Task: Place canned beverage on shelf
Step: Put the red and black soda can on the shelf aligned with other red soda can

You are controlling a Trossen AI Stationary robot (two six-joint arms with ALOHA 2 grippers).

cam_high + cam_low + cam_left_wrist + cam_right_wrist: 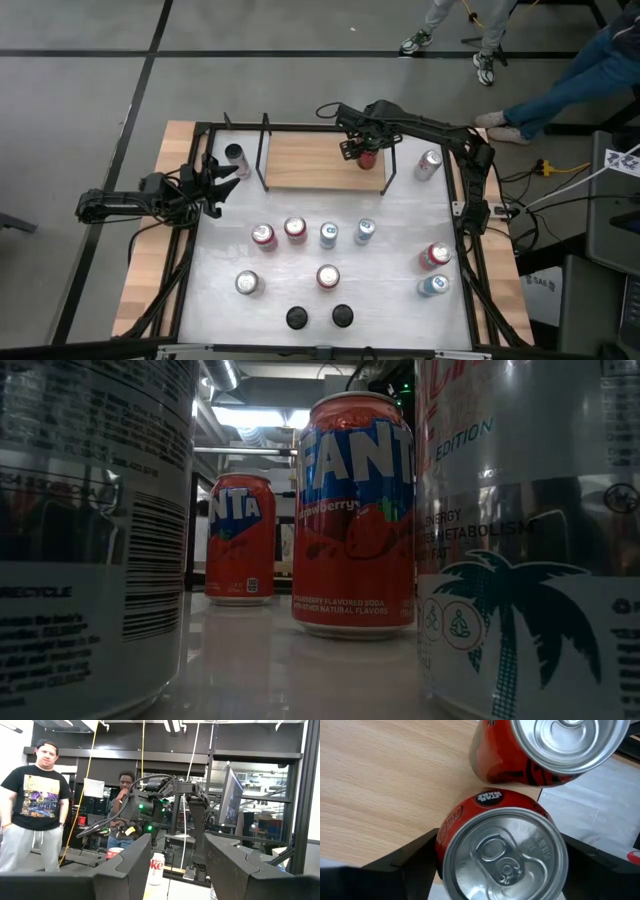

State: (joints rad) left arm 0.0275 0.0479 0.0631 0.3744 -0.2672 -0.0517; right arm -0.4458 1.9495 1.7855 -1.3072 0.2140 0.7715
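The shelf (310, 165) is a light-wood board with black upright rods, at the table's far side. My right gripper (365, 150) is over the board's right end, opening around a red can (505, 850) with a silver top. A second red can (520, 765) stands right beside it on the board (385, 780), near the board's edge. My left gripper (215, 185) is open and empty at the table's left side, near a dark-topped can (235, 155). In its wrist view its fingers (130, 865) stand wide apart. My right gripper has the red can's round wall just below its rim (442, 845) between its two fingers, one on each side. The fingers come from above, pointing down. The can is upright. Its base rests on the board.
Several cans stand on the white table in rows (295, 230) (328, 277), more at the right (435, 257), and a silver can (428, 163) right of the shelf. Two dark-topped cans stand near the front edge. People stand beyond the table (35, 805).
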